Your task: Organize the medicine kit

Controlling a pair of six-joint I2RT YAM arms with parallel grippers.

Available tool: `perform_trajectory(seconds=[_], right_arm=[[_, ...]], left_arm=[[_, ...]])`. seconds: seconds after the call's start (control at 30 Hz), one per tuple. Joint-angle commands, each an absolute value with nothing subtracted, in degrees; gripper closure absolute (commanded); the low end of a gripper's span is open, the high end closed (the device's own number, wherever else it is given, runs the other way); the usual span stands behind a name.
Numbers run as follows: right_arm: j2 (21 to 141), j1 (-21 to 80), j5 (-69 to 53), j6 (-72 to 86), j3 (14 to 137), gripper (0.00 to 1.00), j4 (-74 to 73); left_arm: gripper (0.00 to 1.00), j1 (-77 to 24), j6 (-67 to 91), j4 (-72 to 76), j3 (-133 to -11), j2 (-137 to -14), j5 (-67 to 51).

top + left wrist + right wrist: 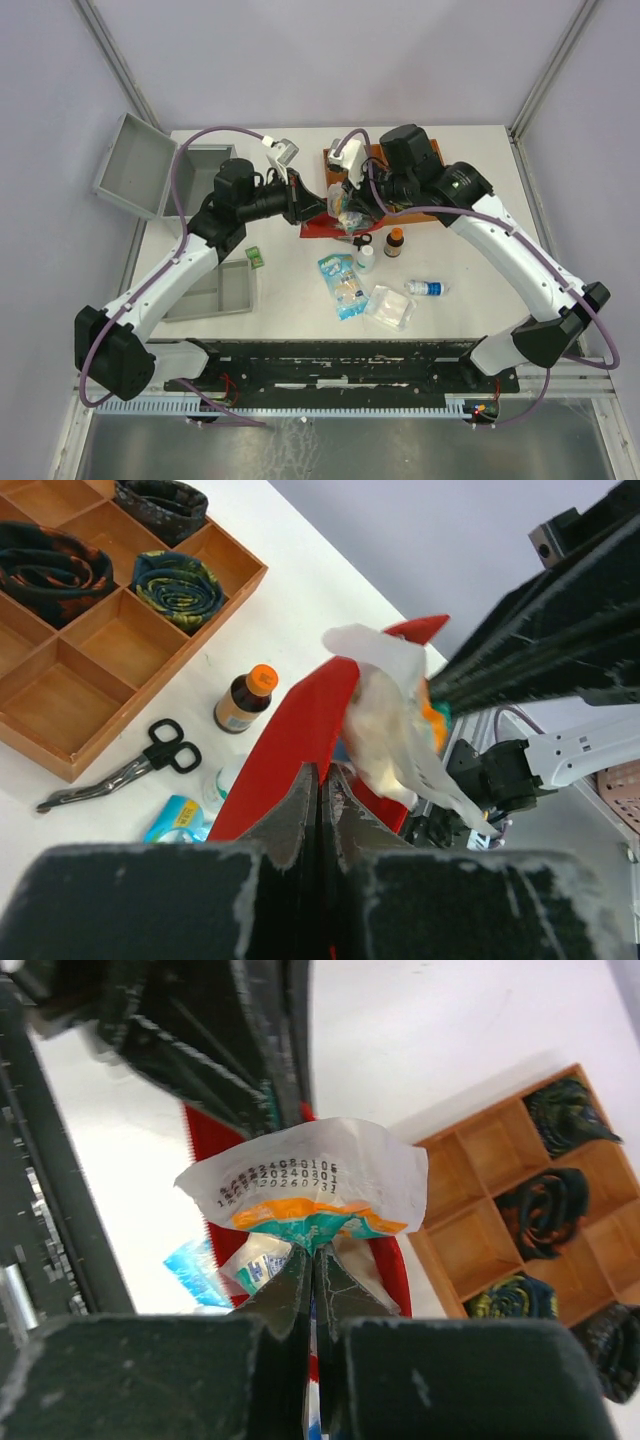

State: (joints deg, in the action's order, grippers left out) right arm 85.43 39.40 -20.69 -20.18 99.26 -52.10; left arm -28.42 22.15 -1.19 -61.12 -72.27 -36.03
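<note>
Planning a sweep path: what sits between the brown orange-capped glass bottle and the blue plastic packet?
A small white plastic bottle sits between the brown orange-capped glass bottle and the blue plastic packet; the top external view shows it best.

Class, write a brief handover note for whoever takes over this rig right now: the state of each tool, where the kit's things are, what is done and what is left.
Tools: the left tool is shut on the edge of the red pouch. The right tool is shut on a white sachet at the pouch; whether it is going in or coming out cannot be told.
Things: the medicine kit stands open at the table's far left corner.
Done: no item shows inside it.
Left: the brown bottle, blue packet, clear packet and scissors lie loose on the table.
</note>
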Motion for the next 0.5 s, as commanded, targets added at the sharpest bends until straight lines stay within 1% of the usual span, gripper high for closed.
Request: perform_trajectory(seconds=[0.0, 0.2, 0.27, 0.47], right_arm=[[82.97, 40.57, -9.34, -20.08, 95.55, 0.99, -42.81], [80.84, 43.64, -1.99, -24.25, 87.15, 0.99, -36.44], [79.78, 44.59, -1.17, -25.21, 84.52, 0.99, -34.33], [79.56, 45.0, -8.57, -26.39, 84.18, 0.97, -38.64]], left_arm=[[0.97, -28.67, 29.42, 2.13, -63.15, -71.64, -40.75], [0.97, -28.49, 34.3, 5.47, -62.31, -71.5, -43.02], [0.97, -28.48, 34.99, 5.62, -62.61, -71.75, -43.71], [0.97, -27.64, 35.53, 5.73, -62.43, -71.19, -41.95]])
